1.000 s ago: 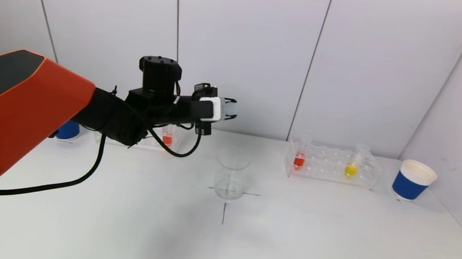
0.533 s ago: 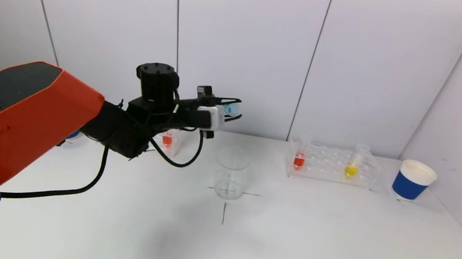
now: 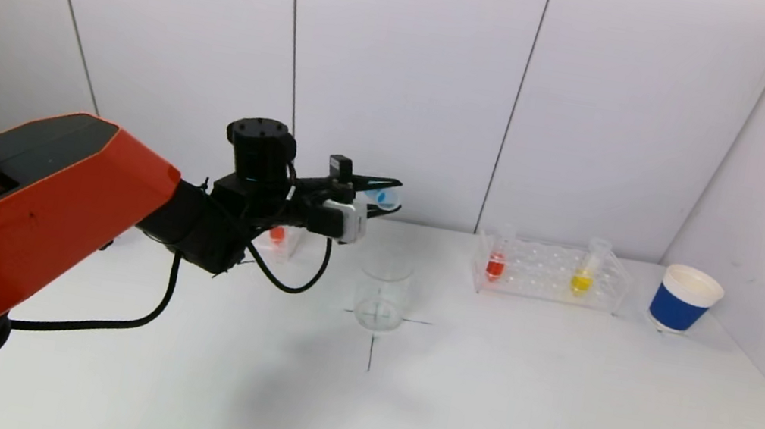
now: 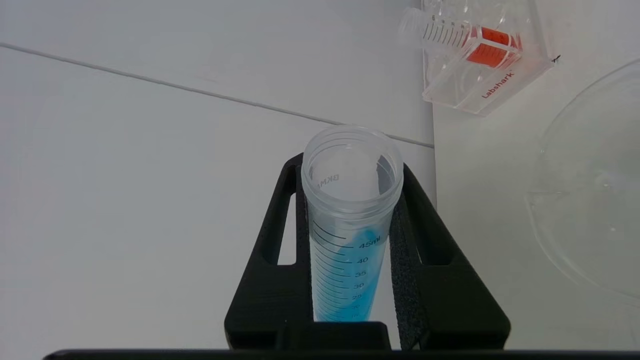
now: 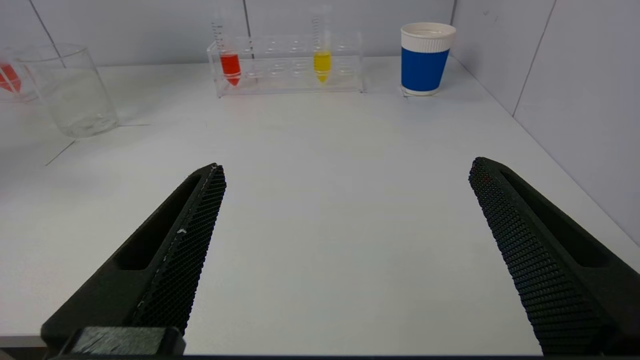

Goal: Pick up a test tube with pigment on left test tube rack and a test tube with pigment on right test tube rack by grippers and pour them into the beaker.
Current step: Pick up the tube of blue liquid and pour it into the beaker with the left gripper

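At the far left of the tabletop (image 3: 474, 413) we see our left arm reaching forward, its left gripper (image 3: 379, 195) raised above and slightly left of the beaker (image 3: 382, 287). Its fingers (image 4: 425, 260) are pinching a test tube with blue pigment (image 4: 350, 225) on both sides; the tube lies tilted nearly level, its open mouth pointing toward the wrist camera. Behind the arm sits the left test tube rack (image 4: 480, 80), mostly hidden in our head view, with a tube of orange pigment (image 3: 277, 233) standing in it. The clear beaker stands upright on a black cross mark (image 3: 373, 336) near the middle of the tabletop, and it looks empty. Further right, against the back wall, the right test tube rack (image 3: 549, 275) holds a red-pigment tube (image 3: 495, 263) at its left end and a yellow-pigment tube (image 3: 583, 277) toward its right. Just beyond it stands a blue paper cup (image 3: 683, 300). Our right gripper (image 5: 345, 260) is raised over the near right part of the tabletop, well apart from the rack, its fingers spread wide around nothing.
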`<move>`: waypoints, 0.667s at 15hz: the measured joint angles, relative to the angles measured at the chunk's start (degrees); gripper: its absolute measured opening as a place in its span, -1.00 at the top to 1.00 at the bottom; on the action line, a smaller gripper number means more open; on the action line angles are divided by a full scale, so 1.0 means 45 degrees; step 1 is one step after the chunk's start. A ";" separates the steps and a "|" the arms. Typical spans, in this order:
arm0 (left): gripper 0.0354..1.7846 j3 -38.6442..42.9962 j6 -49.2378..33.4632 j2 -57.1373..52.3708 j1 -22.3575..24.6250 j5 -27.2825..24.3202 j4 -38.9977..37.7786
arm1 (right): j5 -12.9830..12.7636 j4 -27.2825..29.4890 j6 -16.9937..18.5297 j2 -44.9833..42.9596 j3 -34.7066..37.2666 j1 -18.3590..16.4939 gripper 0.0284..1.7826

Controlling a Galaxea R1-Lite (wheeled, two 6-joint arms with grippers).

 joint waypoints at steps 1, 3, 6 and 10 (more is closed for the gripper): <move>0.52 0.0019 0.0111 0.0000 0.0011 -0.0041 -0.0008 | -0.0005 0.0000 -0.0005 0.0000 0.0000 0.0000 -0.99; 0.52 0.0049 0.0442 0.0005 0.0022 -0.0092 0.0000 | -0.0005 0.0000 0.0000 0.0000 0.0000 0.0000 -0.99; 0.52 0.0057 0.1073 0.0076 0.0016 -0.0108 0.0011 | -0.0005 0.0000 0.0000 0.0000 0.0000 0.0000 -0.99; 0.52 0.0027 0.1604 0.0203 0.0011 -0.0114 0.0035 | -0.0005 0.0000 0.0000 0.0000 0.0000 0.0000 -0.99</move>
